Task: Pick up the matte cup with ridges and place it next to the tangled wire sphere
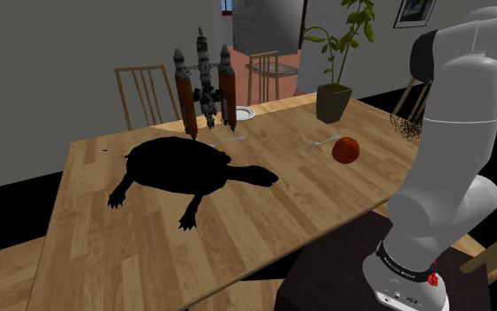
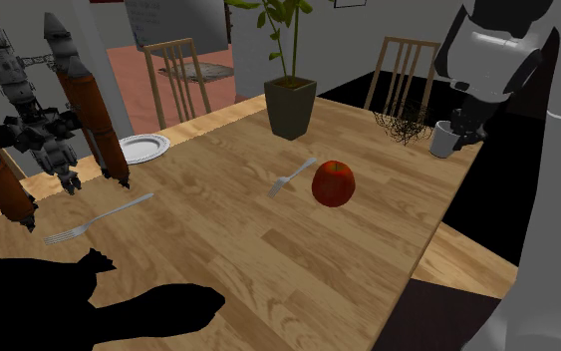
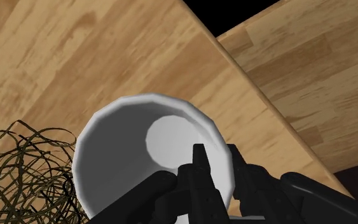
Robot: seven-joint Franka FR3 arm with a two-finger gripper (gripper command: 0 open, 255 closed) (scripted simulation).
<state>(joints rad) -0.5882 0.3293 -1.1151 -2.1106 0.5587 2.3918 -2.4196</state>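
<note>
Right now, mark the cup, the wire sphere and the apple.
white cup (image 2: 441,142), second exterior view, its outer wall.
wire sphere (image 2: 400,128), second exterior view, its tangled middle.
red apple (image 2: 333,184), second exterior view, its front face.

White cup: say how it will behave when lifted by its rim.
The white cup looks rigid and hollow, so probably light. The gripper pinches one side of its wall, so it may pivot or slip. It is close to the table edge, so a tip could send it off.

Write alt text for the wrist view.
The black gripper clasps the wall of a pale grey cup, one finger inside and one outside, seen from above. A tangled wire sphere lies beside the cup on a wooden table, near its edge.
</note>
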